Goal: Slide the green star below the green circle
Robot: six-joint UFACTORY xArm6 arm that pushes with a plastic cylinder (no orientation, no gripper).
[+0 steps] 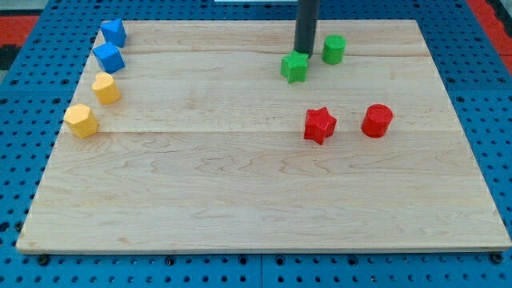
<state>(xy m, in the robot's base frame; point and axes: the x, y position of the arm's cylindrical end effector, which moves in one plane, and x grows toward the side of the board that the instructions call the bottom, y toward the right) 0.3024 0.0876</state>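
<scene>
The green star (294, 67) lies near the view's top, right of centre. The green circle (334, 49) stands just up and to the right of it, a small gap between them. My rod comes down from the view's top edge and my tip (304, 52) rests at the star's upper edge, touching it or nearly so, left of the green circle.
A red star (319, 125) and a red circle (376, 121) lie below the green blocks. Two blue blocks (113, 33) (109, 58) and two yellow blocks (106, 87) (81, 120) line the board's left edge. The wooden board (240, 200) sits on a blue pegboard.
</scene>
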